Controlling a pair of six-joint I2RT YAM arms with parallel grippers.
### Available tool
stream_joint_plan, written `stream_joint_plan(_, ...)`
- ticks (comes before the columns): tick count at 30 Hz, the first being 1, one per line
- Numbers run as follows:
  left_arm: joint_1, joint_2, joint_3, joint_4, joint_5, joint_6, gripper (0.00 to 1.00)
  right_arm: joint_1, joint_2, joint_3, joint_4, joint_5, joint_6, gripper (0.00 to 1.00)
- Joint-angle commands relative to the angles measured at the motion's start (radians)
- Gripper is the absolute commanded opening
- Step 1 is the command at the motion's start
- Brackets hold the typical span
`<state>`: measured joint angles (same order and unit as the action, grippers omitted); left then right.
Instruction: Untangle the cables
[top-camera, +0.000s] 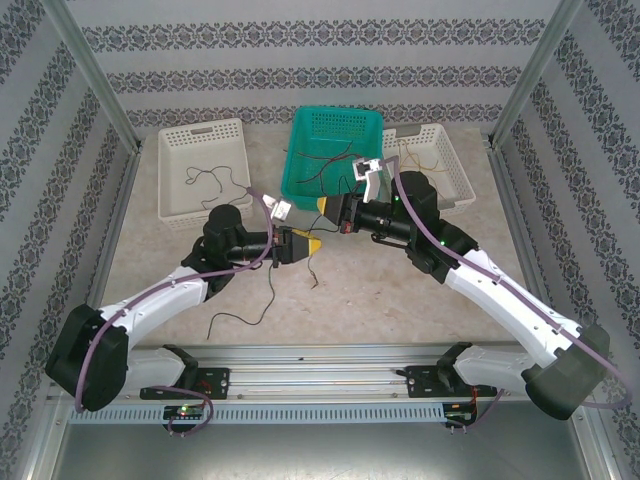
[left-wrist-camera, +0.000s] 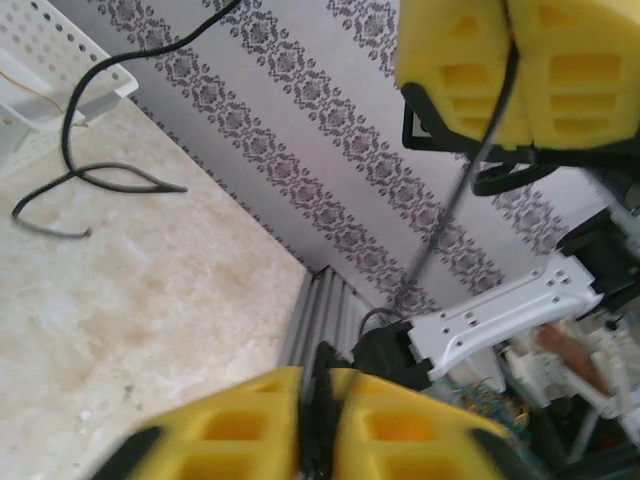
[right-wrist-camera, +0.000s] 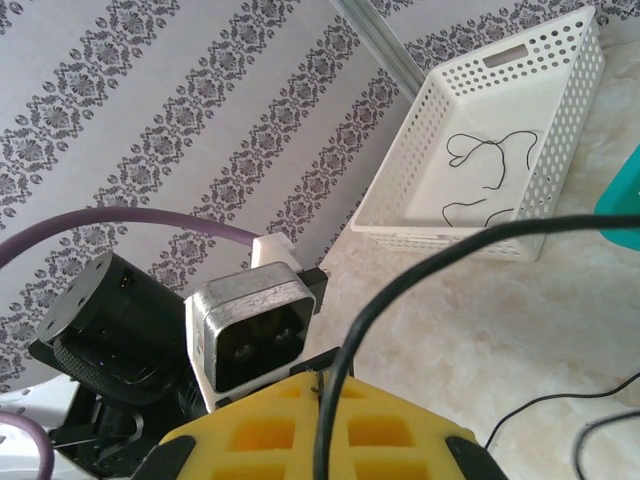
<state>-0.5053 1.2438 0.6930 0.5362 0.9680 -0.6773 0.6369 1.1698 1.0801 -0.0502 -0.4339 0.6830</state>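
Note:
A thin black cable (left-wrist-camera: 452, 195) runs taut between my two grippers above the middle of the table. My left gripper (left-wrist-camera: 318, 390) is closing on its lower end, its yellow fingers (top-camera: 308, 245) almost together. My right gripper (right-wrist-camera: 322, 388) is shut on the same cable (right-wrist-camera: 395, 290), which arcs away to the right. In the left wrist view the right gripper (left-wrist-camera: 505, 95) sits just above. In the top view the right gripper (top-camera: 326, 204) hovers at the teal basket's near edge. More dark cables (top-camera: 328, 166) lie in the teal basket (top-camera: 300, 135).
A loose black cable (top-camera: 243, 316) lies on the table near the left arm. The left white basket (top-camera: 172, 150) holds a black cable (top-camera: 214, 180). The right white basket (top-camera: 455, 170) holds a tan one (top-camera: 425, 155). Metal frame posts stand at both sides.

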Motion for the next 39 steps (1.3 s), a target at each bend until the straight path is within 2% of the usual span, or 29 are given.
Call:
stream_joint_plan(1,-0.010,-0.034,0.054,-0.097,-0.002,0.076,0.00,-0.006,-0.017,0.015,0.016,-0.010,0.005,0.00)
stream_joint_plan(3,-0.008,-0.050,0.072,-0.137,-0.018,0.091,0.00,-0.007,-0.024,0.007,0.004,0.010,-0.011,0.00)
stream_joint_plan(6,0.000,-0.089,0.110,-0.253,-0.069,0.145,0.00,-0.011,-0.054,-0.025,-0.009,0.064,-0.034,0.10)
stream_joint_plan(9,0.031,-0.124,0.150,-0.361,-0.127,0.182,0.00,-0.021,-0.096,-0.060,-0.007,0.096,-0.055,0.32)
stream_joint_plan(13,0.134,-0.145,0.213,-0.459,-0.156,0.192,0.00,-0.025,-0.180,-0.113,-0.014,0.169,-0.103,0.55)
stream_joint_plan(16,0.222,-0.157,0.293,-0.514,-0.156,0.189,0.00,-0.029,-0.251,-0.161,-0.022,0.226,-0.149,0.63)
stream_joint_plan(20,0.294,-0.153,0.488,-0.674,-0.176,0.248,0.00,-0.041,-0.330,-0.220,-0.037,0.272,-0.196,0.70)
stream_joint_plan(26,0.355,-0.112,0.784,-0.890,-0.349,0.342,0.00,-0.075,-0.381,-0.322,-0.037,0.254,-0.191,0.73)
stream_joint_plan(33,0.439,-0.003,1.023,-0.931,-0.495,0.318,0.00,-0.080,-0.388,-0.402,0.005,0.206,-0.161,0.74)
stream_joint_plan(39,0.509,0.117,1.118,-0.932,-0.541,0.335,0.00,-0.070,-0.382,-0.418,0.013,0.151,-0.162,0.75)
